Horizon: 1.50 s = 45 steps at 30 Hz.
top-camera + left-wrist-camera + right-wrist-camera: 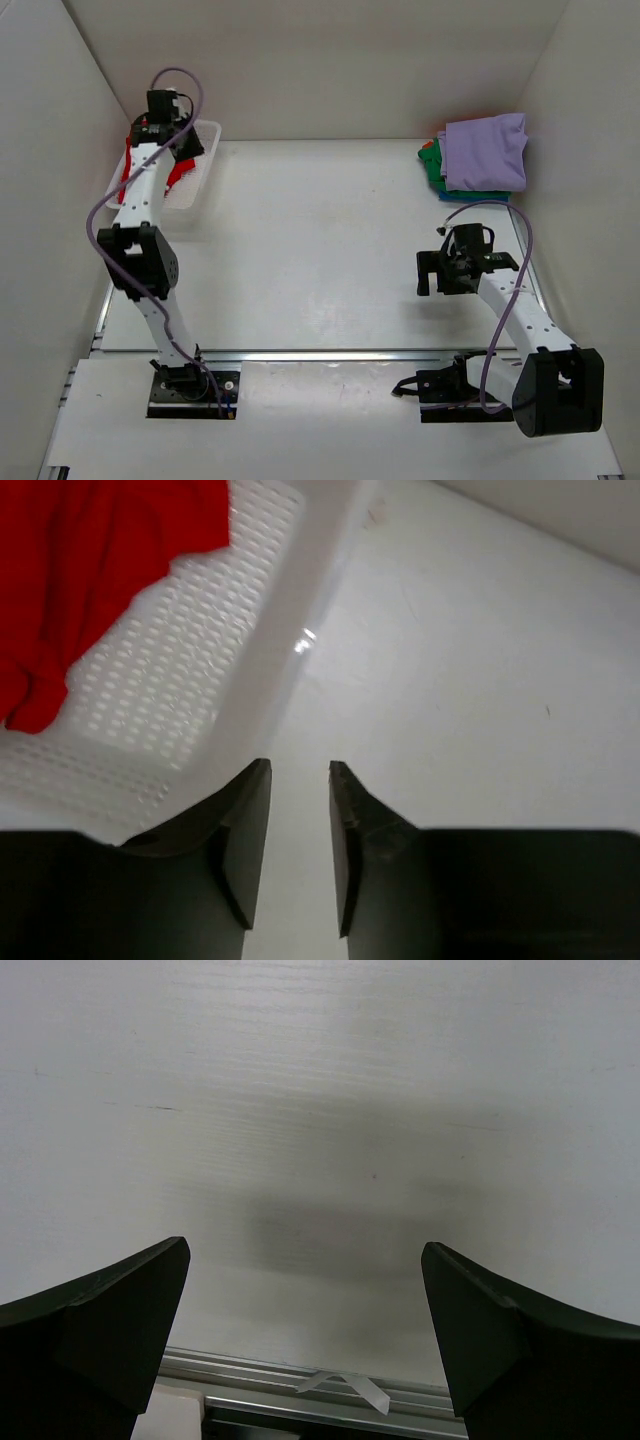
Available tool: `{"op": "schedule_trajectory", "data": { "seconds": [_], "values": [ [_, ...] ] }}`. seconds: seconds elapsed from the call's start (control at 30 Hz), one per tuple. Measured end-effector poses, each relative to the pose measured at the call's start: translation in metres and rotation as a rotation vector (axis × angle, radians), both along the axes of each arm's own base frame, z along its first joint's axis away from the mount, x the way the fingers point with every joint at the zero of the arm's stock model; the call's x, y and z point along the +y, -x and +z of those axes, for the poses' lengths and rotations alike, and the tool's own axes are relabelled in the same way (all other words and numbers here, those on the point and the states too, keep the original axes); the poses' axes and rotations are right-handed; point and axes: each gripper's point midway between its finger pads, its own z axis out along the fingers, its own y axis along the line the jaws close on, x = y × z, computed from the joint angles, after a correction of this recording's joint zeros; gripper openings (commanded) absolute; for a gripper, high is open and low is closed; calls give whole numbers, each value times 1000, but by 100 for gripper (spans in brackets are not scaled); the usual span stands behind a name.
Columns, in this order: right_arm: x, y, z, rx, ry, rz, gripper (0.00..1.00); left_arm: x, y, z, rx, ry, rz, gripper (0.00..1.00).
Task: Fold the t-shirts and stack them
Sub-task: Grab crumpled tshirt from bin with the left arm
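A bright red t-shirt (90,570) lies bunched in the white mesh basket (170,670) at the far left; in the top view it shows (125,176) beside my left arm. My left gripper (189,143) hovers over the basket's right rim. Its jaws stand a narrow gap apart (300,770) with nothing between them, and the red shirt is up and to the left of them. A folded stack sits at the far right: a lavender shirt (485,150) on top, green (431,165) and teal (478,196) edges below. My right gripper (424,275) is wide open (305,1252) and empty over bare table, in front of the stack.
The basket (206,160) stands against the left wall. White walls close in the table on the left, back and right. A metal rail (300,1380) runs along the table's near edge, with the arm bases in front of it.
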Motion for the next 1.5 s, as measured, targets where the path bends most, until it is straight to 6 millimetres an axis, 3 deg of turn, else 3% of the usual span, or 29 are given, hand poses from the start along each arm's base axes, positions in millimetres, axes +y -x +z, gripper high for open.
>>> {"op": "schedule_trajectory", "data": {
  "seconds": [0.07,0.17,0.23,0.33,0.57,0.73,0.9,0.93,0.97,1.0,1.03,1.2,1.33,1.43,1.5],
  "values": [
    [0,0,1,-4,-3,-2,99,34,-37,-9,-12,30,86,69],
    [-1,-1,2,-8,-7,-5,99,81,-69,-38,3,57,202,75],
    [-1,-1,2,-8,-8,-4,99,110,-75,-63,28,53,276,77],
    [0,-1,2,-7,-10,-2,99,140,-72,-92,55,-1,369,89],
    [1,1,-4,22,-15,1,99,164,-59,-137,109,-119,467,98],
    [2,1,-5,28,-21,3,99,180,-68,-156,132,-175,515,98],
    [2,1,-5,28,-29,3,99,188,-59,-191,206,-198,528,98],
    [2,1,-4,27,-31,2,99,190,-57,-195,213,-199,527,95],
    [3,2,-4,27,-31,2,100,191,-56,-196,218,-201,527,57],
    [3,2,-4,27,-32,2,99,192,-56,-196,215,-199,531,11],
    [3,1,-4,27,-32,2,99,194,-56,-195,216,-205,528,0],
    [3,2,-4,28,-35,3,100,195,-60,-189,203,-204,516,0],
    [3,2,-5,32,-34,5,99,181,-62,-178,180,-182,480,0],
    [4,2,-5,31,-34,6,99,156,-66,-134,100,-140,427,0],
    [3,2,-4,27,-34,5,99,132,-70,-70,-25,-112,380,0]
  ]
}}
